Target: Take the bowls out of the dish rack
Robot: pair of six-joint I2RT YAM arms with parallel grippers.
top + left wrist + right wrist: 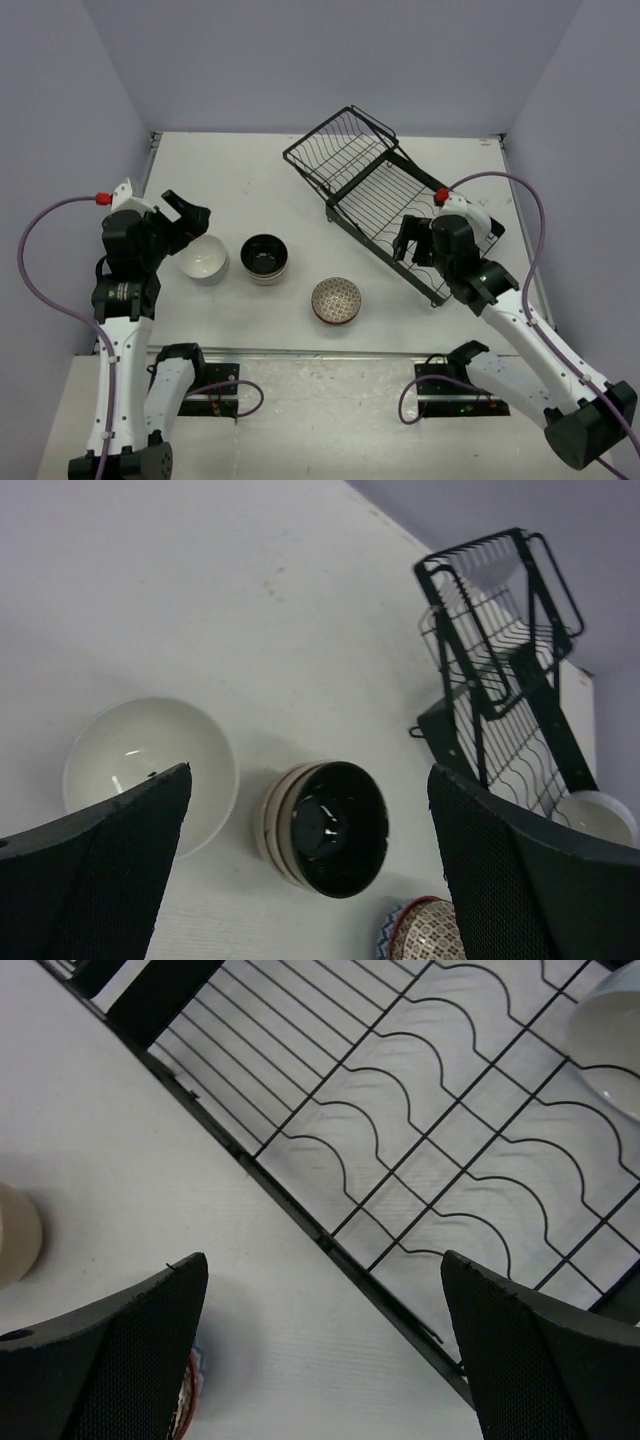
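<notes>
Left gripper (188,212), right gripper (413,245), both gaping, empty; wrist views reveal white bowl (612,1020) in dish rack (375,190), unclear overhead

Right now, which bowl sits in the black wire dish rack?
The plain white round bowl, resting on the dish rack wire grid. The other white bowl, the tan black-lined bowl and the brown patterned bowl stand on the table.

Bright even overhead light, soft shadows, sharp pics, blurred near jaws.
</notes>
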